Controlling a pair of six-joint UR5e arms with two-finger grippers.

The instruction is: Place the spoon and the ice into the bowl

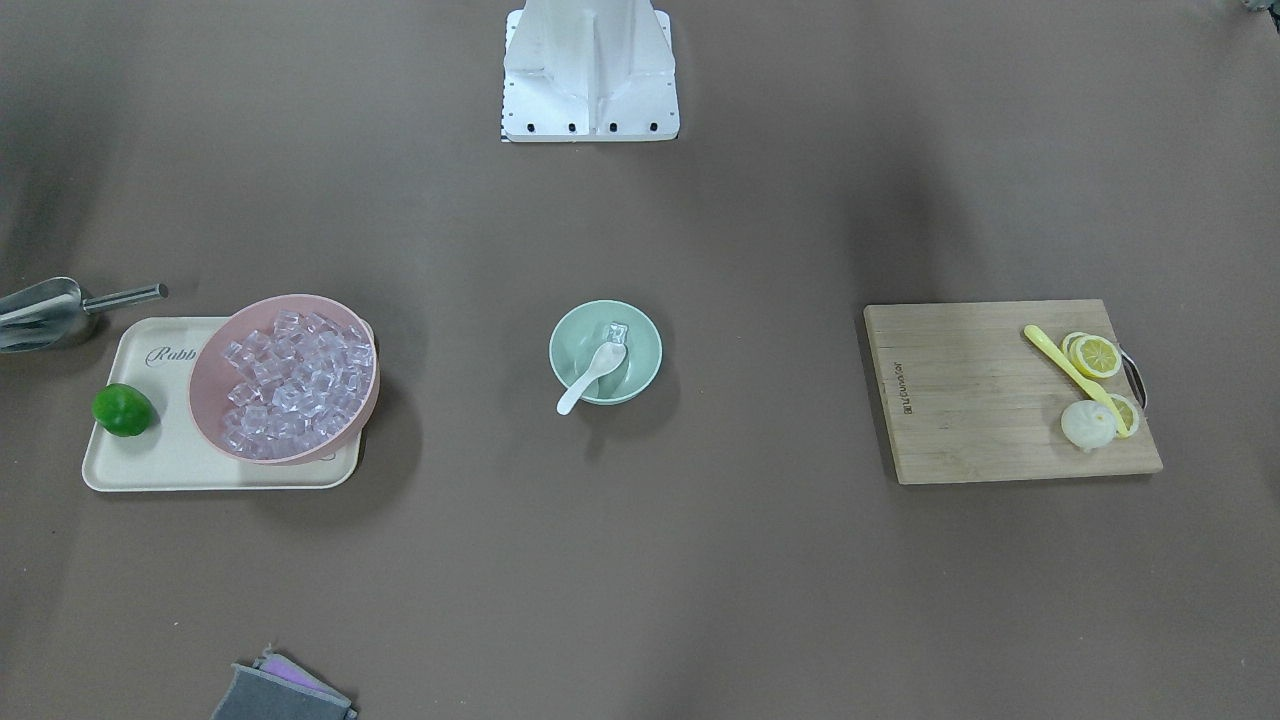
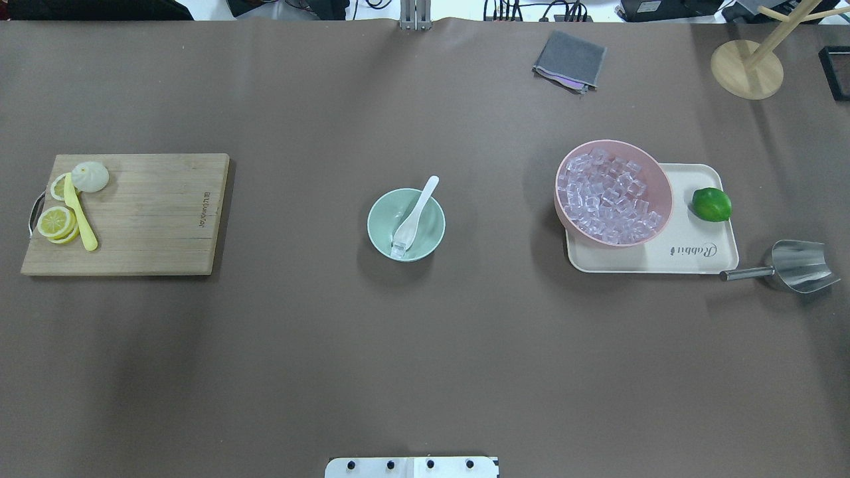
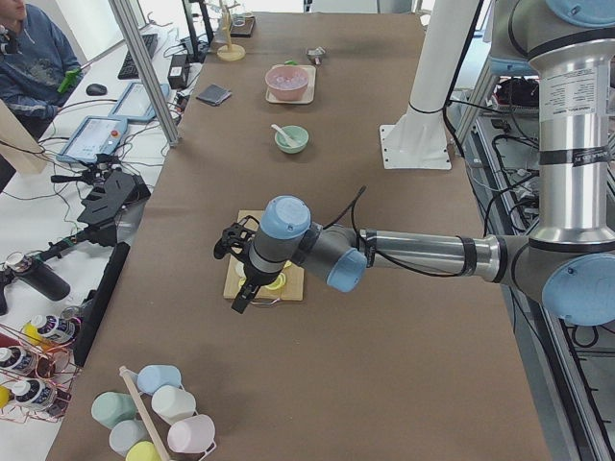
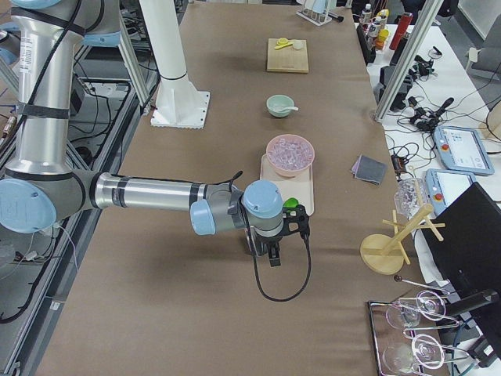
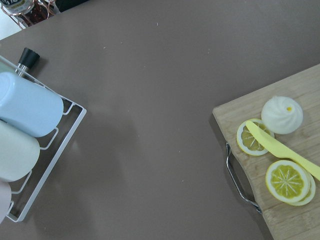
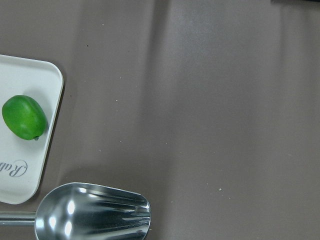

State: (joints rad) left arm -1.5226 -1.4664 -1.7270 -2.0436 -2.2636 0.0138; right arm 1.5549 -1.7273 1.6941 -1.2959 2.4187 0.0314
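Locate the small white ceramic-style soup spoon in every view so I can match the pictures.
Front-facing: the small white ceramic-style soup spoon lies at centre, handle pointing lower left.
Overhead: centre, handle pointing upper right.
Exterior left: far, upper middle.
Exterior right: far, upper middle, handle pointing right.
Left wrist: not in it.
Right wrist: not in it.
Shared landmark: the small round mint-green bowl that holds its scoop.

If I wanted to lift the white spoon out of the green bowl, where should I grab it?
Probably the handle of the spoon, from above: it slants up over the bowl rim on the side away from the robot and juts past it, while the scoop lies inside by an ice cube.
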